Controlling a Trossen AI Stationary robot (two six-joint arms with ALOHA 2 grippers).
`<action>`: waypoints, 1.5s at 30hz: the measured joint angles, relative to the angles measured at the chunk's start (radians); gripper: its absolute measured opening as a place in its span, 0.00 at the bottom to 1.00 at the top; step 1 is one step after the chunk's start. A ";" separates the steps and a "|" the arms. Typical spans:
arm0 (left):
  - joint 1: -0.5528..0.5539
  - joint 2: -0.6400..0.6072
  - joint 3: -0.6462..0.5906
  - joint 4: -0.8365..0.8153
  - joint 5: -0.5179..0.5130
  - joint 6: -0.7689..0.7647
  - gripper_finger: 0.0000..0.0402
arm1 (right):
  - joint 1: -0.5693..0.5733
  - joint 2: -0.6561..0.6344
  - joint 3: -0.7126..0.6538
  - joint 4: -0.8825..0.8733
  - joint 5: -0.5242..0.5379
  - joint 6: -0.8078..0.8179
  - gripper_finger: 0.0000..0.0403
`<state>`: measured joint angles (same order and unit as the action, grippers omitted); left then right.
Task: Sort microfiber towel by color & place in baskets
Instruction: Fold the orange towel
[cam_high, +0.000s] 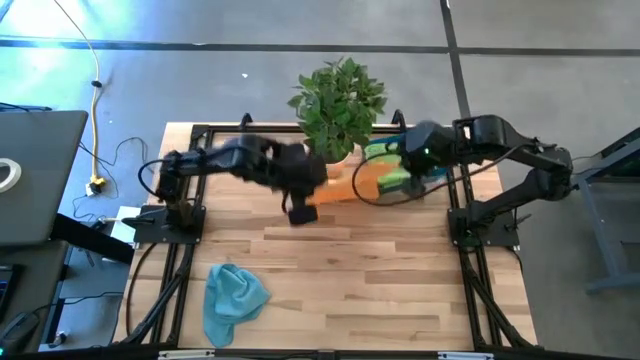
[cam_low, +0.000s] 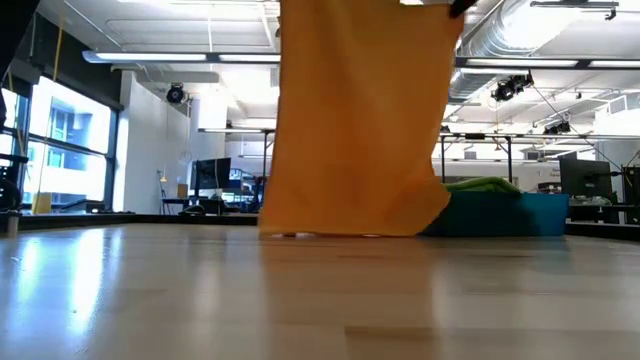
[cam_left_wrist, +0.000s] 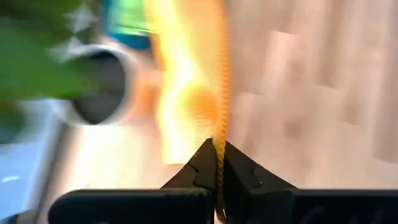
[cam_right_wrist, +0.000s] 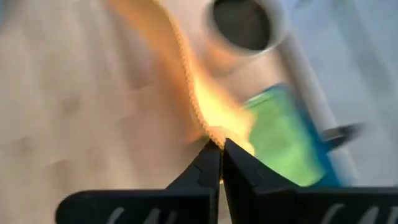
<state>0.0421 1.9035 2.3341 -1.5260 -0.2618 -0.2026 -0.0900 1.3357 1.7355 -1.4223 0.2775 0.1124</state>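
An orange towel (cam_low: 355, 120) hangs as a wide sheet between my two grippers, and its lower edge (cam_low: 330, 233) reaches down to the table top. My left gripper (cam_left_wrist: 218, 144) is shut on one upper end and my right gripper (cam_right_wrist: 221, 144) on the other. In the high view the towel (cam_high: 350, 185) shows between the left gripper (cam_high: 302, 205) and the right gripper (cam_high: 408, 165). Behind it stands the teal basket (cam_low: 525, 212) with a green towel (cam_low: 480, 185) in it. A light blue towel (cam_high: 232, 295) lies crumpled at the near left. My left gripper pinches the orange towel's upper edge (cam_left_wrist: 219, 134) between its two fingertips, coming from above and slanting down. The cloth runs away from the fingers as a hanging fold. My right gripper pinches the towel's other upper edge (cam_right_wrist: 211, 134) between its two fingertips, also slanting down from above. The cloth hangs below it beside the basket.
A potted plant (cam_high: 340, 100) in a white pot (cam_left_wrist: 99, 87) stands at the table's far middle, close to both grippers and the basket (cam_high: 437, 172). The wooden table top (cam_high: 380, 290) is bare at the near right. A black frame (cam_high: 180, 225) runs along the table's sides.
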 joint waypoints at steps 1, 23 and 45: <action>-0.024 0.010 0.000 0.001 0.032 -0.015 0.00 | 0.014 0.000 -0.001 -0.024 -0.057 0.052 0.00; -0.162 0.109 -0.001 -0.047 0.090 -0.030 0.00 | 0.241 0.000 -0.487 0.250 -0.200 0.247 0.00; 0.074 -0.078 0.023 -0.027 -0.092 0.258 0.00 | 0.017 0.033 -0.046 0.285 0.297 -0.256 0.00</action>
<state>0.1157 1.8256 2.3566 -1.5531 -0.3534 0.0550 -0.0727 1.3685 1.6896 -1.1375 0.5741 -0.1437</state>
